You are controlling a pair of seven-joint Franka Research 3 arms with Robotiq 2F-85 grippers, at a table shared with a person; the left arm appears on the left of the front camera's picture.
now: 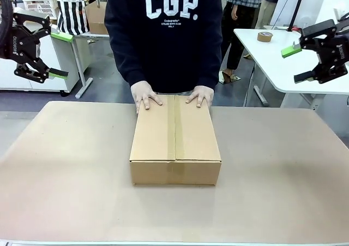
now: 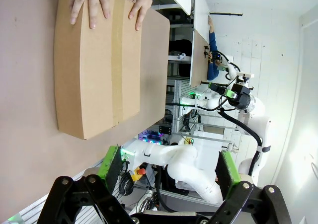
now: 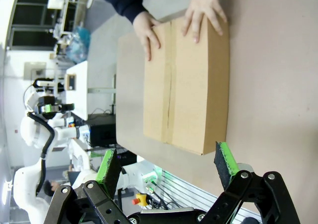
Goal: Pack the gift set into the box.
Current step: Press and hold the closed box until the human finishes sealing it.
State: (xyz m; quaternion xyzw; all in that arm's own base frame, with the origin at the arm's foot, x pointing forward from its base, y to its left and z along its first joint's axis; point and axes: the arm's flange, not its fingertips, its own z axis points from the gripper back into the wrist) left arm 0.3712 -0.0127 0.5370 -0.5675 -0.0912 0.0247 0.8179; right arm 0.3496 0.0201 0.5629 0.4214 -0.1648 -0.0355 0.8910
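Note:
The box (image 1: 175, 142) lies shut in the middle of the brown table (image 1: 65, 169), a strip of tape along its top seam. A person stands at the far side with both hands (image 1: 146, 99) flat on the box's far end. The box also lies ahead of the fingers in the left wrist view (image 2: 94, 70) and the right wrist view (image 3: 189, 85). My left gripper (image 1: 61, 55) hangs open and empty high at the far left, well off the box. My right gripper (image 1: 296, 64) hangs open and empty high at the far right. The gift set is out of view.
A striped bag (image 1: 72, 16) and a small carton (image 1: 97, 11) sit on a stand at the back left. A white table (image 1: 283, 66) with a tape roll (image 1: 265, 36) stands at the back right. Other people stand behind it.

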